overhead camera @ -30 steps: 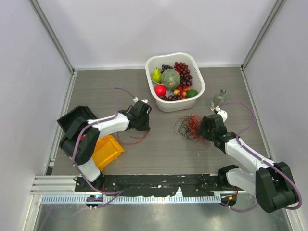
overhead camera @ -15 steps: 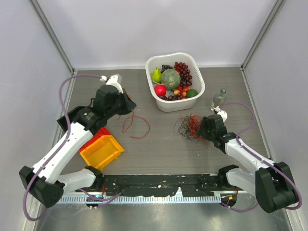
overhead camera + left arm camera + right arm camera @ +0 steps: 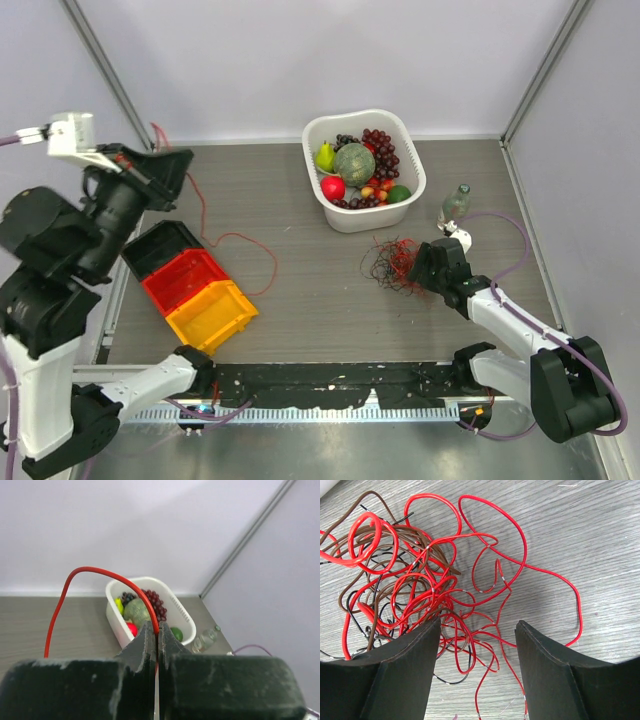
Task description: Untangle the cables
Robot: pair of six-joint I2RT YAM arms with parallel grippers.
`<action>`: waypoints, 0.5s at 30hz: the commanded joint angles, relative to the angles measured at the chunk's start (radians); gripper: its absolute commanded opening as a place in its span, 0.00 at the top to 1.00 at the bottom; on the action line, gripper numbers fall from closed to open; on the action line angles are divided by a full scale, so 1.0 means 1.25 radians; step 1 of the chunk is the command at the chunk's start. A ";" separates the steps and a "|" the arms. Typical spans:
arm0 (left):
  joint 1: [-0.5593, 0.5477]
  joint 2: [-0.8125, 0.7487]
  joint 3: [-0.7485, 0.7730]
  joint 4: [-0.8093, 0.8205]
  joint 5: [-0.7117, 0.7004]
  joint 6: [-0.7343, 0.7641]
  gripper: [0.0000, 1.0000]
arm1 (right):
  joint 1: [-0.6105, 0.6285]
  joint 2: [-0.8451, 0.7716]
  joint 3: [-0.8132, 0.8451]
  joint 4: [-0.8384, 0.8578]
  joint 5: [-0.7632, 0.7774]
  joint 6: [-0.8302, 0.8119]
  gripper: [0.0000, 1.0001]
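No readable text — none (in any view).

- Desk [image 3: 320, 300]: grey wood-grain surface, matt. The right wrist view shows fine streaks along the grain.
- Cable bundle [image 3: 420, 590]: thin wires in smooth plastic insulation. The red strands are glossy with bright highlights; the brown and black ones are duller.
- Red cable [image 3: 97, 569], pinched in the left fingers [image 3: 140, 650]: same glossy red sheath.
- Left fingers: black, matt, rough, with pale speckles.
- Right fingers [image 3: 405, 675]: black, matt, finely grainy.
- Basin [image 3: 368, 218]: white plastic, smooth, with a slight sheen.
- Stacking bins [image 3: 215, 315]: moulded plastic in black, red and orange, semi-gloss.
- Bottle [image 3: 455, 203]: clear, glassy look.
- Rail [image 3: 300, 413]: bare metal, ribbed.
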 commanded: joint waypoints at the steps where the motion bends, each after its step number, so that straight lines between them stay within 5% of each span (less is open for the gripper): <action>1: 0.002 -0.010 0.049 -0.051 -0.081 0.075 1.00 | 0.005 -0.010 0.002 0.032 -0.002 -0.011 0.34; 15: 0.001 -0.091 -0.026 -0.122 -0.117 0.014 1.00 | 0.006 -0.008 0.002 0.033 -0.003 -0.013 0.34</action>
